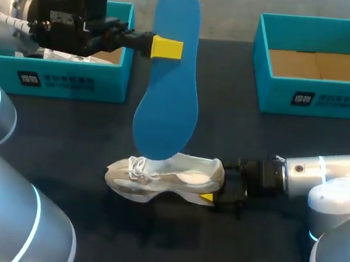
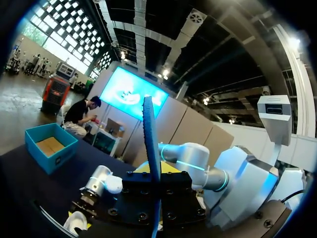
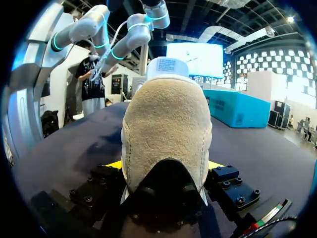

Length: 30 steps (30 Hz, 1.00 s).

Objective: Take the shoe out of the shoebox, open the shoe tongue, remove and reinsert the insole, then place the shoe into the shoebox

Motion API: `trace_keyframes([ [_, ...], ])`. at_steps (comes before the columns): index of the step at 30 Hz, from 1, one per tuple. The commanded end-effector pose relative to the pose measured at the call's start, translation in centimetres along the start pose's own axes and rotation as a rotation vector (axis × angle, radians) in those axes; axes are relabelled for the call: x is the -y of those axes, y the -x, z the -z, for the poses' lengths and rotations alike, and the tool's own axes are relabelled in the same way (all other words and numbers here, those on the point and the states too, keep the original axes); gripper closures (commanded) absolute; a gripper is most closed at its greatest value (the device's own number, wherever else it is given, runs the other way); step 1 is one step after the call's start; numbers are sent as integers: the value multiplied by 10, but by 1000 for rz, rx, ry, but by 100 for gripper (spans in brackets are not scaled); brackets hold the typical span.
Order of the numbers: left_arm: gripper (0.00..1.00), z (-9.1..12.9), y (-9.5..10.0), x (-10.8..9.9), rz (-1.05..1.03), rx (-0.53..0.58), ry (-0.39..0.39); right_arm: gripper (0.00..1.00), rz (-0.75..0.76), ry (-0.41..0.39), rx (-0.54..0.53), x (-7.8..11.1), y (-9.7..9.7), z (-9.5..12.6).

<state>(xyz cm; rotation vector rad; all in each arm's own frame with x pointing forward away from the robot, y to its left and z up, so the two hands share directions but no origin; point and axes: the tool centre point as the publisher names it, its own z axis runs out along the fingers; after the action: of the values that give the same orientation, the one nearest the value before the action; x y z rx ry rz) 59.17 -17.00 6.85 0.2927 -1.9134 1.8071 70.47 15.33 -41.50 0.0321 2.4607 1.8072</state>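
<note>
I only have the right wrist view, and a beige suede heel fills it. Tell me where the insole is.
Observer: The flat blue foam insole is out of the shoe. The left claw holds it upright above the white lace-up shoe, and its lower end is still well clear of the shoe.
Operator: Give me the shoe's heading.
Observer: It lies across the table with its toe toward the robot's left side. The right claw grips its heel.
Operator: Report what is in the boxes.
Observer: The right teal cardboard box holds only a brown liner. The left teal cardboard box has something white inside.
</note>
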Motion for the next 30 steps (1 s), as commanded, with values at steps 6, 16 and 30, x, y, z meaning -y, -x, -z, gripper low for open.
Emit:
trace_keyframes([
  [6,100,-1,0,0,1,1,2,0,-9,-25,-5,2,-9,5],
  [16,100,-1,0,0,1,1,2,0,11,-78,-21,4,-22,27],
  [30,100,-1,0,0,1,1,2,0,11,-239,-77,2,-36,53],
])
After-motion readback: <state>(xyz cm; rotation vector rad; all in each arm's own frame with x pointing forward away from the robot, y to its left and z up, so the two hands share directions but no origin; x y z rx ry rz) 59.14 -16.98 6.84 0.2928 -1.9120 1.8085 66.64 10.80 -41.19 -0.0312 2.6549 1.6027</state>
